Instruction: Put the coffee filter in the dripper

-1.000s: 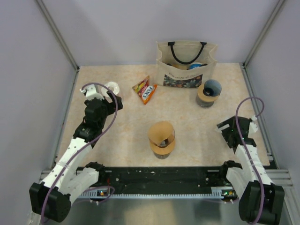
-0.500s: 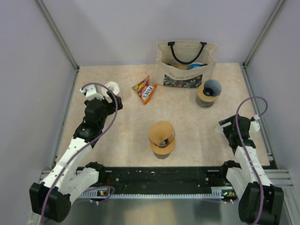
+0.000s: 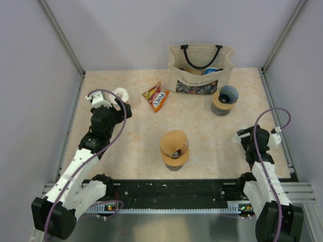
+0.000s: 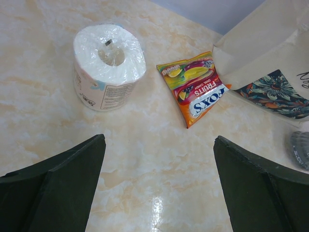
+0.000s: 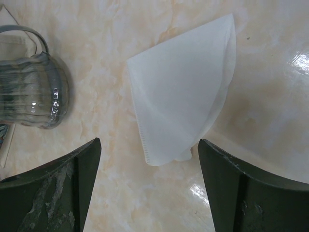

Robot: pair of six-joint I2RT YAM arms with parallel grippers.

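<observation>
Your right gripper [image 5: 147,150] had its fingers spread wide with nothing between them. The coffee filter [image 5: 186,92] was lying flat on the marble-look table [image 5: 270,29], just ahead of that gap. In the right wrist view the filter's lower edge came down about level with the two fingertips. It sat a bit closer to the right-hand finger [image 5: 241,193] than the left-hand one, and it didn't look like it touched either. I couldn't tell how high above the table the fingers were. Off to the left of the filter in that view, with clear table between them, was a ribbed glass piece [image 5: 29,92] with a handle. From the top camera there was also a brown cone-topped piece [image 3: 174,148] in the middle of the table, well away from the filter. Honestly I couldn't say which of those two was the dripper. Your left gripper [image 4: 159,140] was over on the other side, fingers wide apart and holding nothing. It pointed at a wrapped paper roll [image 4: 108,65], a candy packet [image 4: 195,87] and the corner of a tote bag [image 4: 270,63].
</observation>
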